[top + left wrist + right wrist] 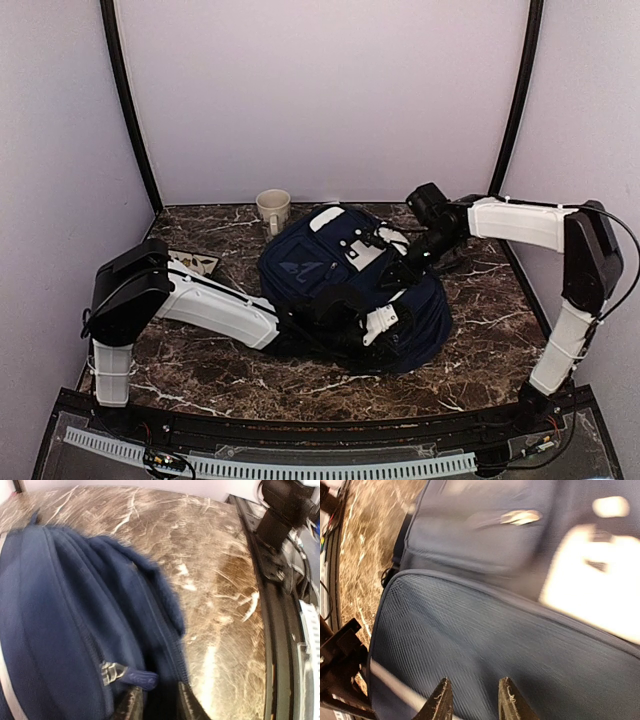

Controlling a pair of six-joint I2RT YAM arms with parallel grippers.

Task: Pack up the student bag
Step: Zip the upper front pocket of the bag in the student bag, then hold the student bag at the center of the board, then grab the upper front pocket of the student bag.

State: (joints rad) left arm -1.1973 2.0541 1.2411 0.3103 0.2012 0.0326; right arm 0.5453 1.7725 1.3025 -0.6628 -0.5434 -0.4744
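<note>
Two bystanders on the marbled surface
We see a cream mug well beyond the left pincer, a dark flat item far to its left.

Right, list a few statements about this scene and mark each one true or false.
1. A cream mug stands on the marble table behind the student bag. True.
2. The student bag is red. False: it is navy blue with white patches.
3. A metal zipper pull lies just beyond the left gripper. True.
4. The right gripper holds the mug. False: its fingers are apart over the bag's fabric, and the mug stands apart from it.
</note>
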